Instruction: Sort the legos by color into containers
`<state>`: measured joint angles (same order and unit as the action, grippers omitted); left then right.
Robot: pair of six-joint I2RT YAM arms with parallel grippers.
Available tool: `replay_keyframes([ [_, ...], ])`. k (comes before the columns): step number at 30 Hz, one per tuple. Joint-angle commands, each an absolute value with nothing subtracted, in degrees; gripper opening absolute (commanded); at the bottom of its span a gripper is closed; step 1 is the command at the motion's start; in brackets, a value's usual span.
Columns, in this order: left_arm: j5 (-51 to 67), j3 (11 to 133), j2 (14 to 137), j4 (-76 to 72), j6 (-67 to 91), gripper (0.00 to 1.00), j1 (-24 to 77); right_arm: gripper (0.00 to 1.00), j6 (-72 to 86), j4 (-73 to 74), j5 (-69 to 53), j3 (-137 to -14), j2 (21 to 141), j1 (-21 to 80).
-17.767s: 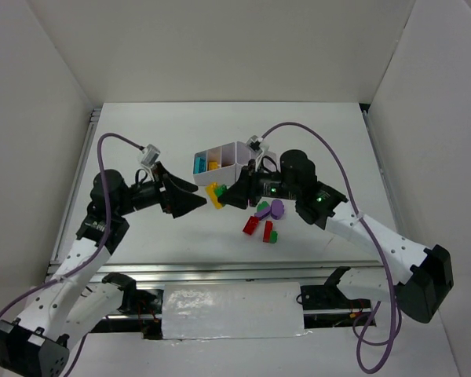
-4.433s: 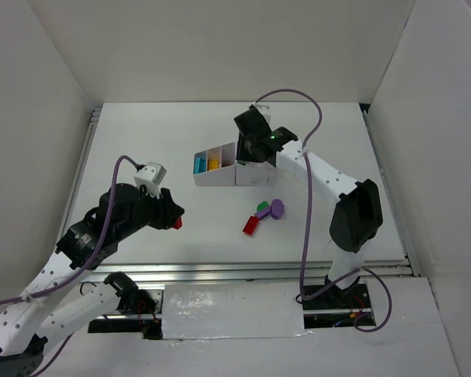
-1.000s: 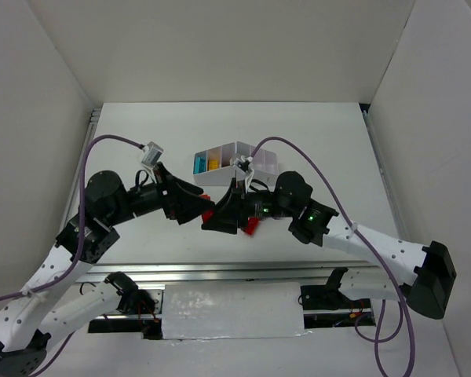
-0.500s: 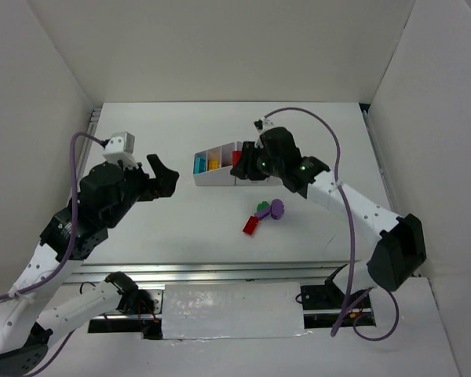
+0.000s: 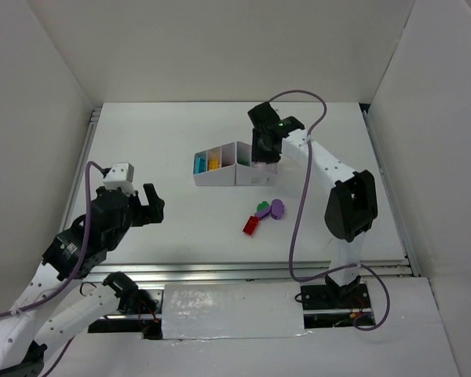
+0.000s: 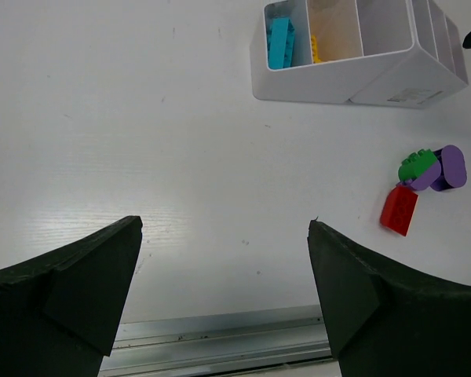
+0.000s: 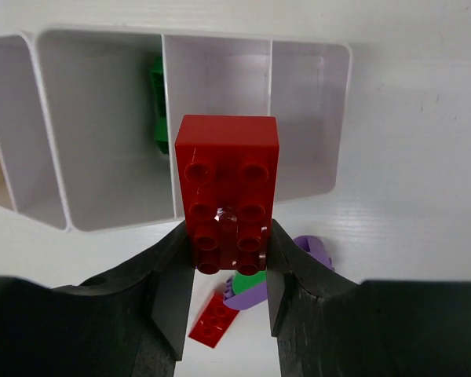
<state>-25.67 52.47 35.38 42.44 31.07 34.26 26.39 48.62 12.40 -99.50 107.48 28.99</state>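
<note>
Right gripper (image 5: 263, 149) has swung to the tray's (image 5: 218, 177) 3 o'clock end, clamped on a red brick (image 7: 228, 188) above its compartments; left gripper (image 6: 224, 228) has drawn back toward 7 o'clock, jaws wide, empty. Its small label (image 6: 412, 96) is unreadable. Open counter (image 5: 141, 141) stretches at 9 o'clock; four loose bricks (image 5: 262, 209) sit at 5 o'clock.

In a white divided plastic organizer tray (image 5: 216, 179), a light blue plastic brick (image 5: 198, 164) is lying in the leftmost compartment, a yellow plastic brick (image 5: 213, 164) in the next, and a green plastic brick (image 7: 157, 102) farther right. The right gripper (image 7: 228, 251) is holding a red two-by-four plastic brick (image 7: 228, 181) over the right-end compartments. Before the tray, a flat red plastic brick (image 5: 251, 225), a rounded green plastic brick (image 5: 262, 207) and two purple plastic bricks (image 5: 278, 207) are lying clustered.
</note>
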Motion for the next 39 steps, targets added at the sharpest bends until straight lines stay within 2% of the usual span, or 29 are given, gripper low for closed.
replay_keyframes([
  [1,-24.9,52.6,36.6,39.9,28.7,0.99,34.3,0.09,25.5,52.7,15.2,-104.1,108.0,29.3],
  [9,-22.1,52.3,38.5,38.9,27.3,1.0,34.4,0.15,24.1,52.0,12.5,-104.3,108.9,29.1],
  [16,-21.3,52.1,38.6,38.6,27.0,1.0,34.3,0.24,23.1,51.5,11.0,-105.7,109.4,29.1],
  [24,-20.8,52.2,38.6,38.4,26.8,1.0,34.3,0.28,23.1,52.5,10.3,-108.6,113.0,28.7],
  [30,-20.4,52.0,38.4,38.3,26.6,1.0,34.3,0.38,23.6,51.6,10.5,-106.5,112.4,28.7],
  [39,-20.1,52.0,38.3,38.1,26.5,0.99,34.3,0.44,23.6,51.1,10.4,-104.9,112.5,28.6],
])
